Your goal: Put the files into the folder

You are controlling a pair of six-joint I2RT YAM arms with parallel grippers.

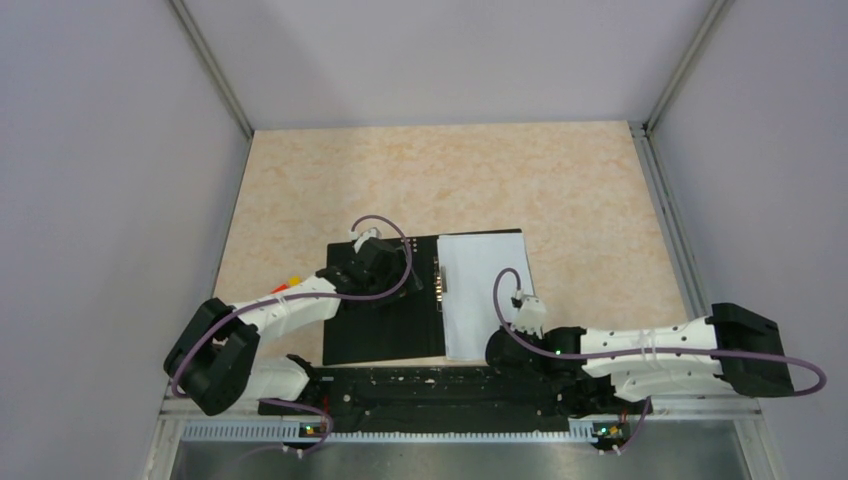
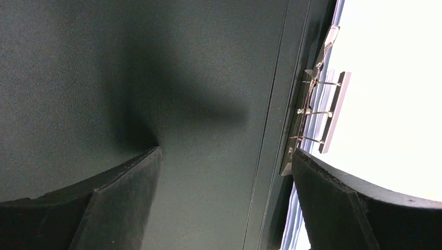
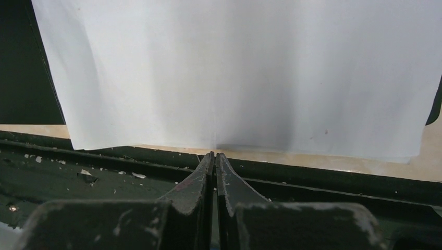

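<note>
The folder (image 1: 385,322) lies open and flat on the table, black inner faces up, with the metal spine clip (image 1: 440,285) in the middle. The files (image 1: 487,290), white sheets, lie on its right half. My left gripper (image 1: 385,262) is open just above the left inner face (image 2: 198,62), near its middle; the clip (image 2: 318,112) and the files (image 2: 396,94) are to its right. My right gripper (image 1: 497,348) is shut with nothing between the fingers; its tips (image 3: 214,154) sit just short of the near edge of the files (image 3: 245,73).
A black rail (image 1: 440,385) runs along the table's near edge between the arm bases, seen also in the right wrist view (image 3: 78,177). Small red and yellow blocks (image 1: 292,283) peek out beside the left arm. Grey walls enclose the beige table (image 1: 560,180).
</note>
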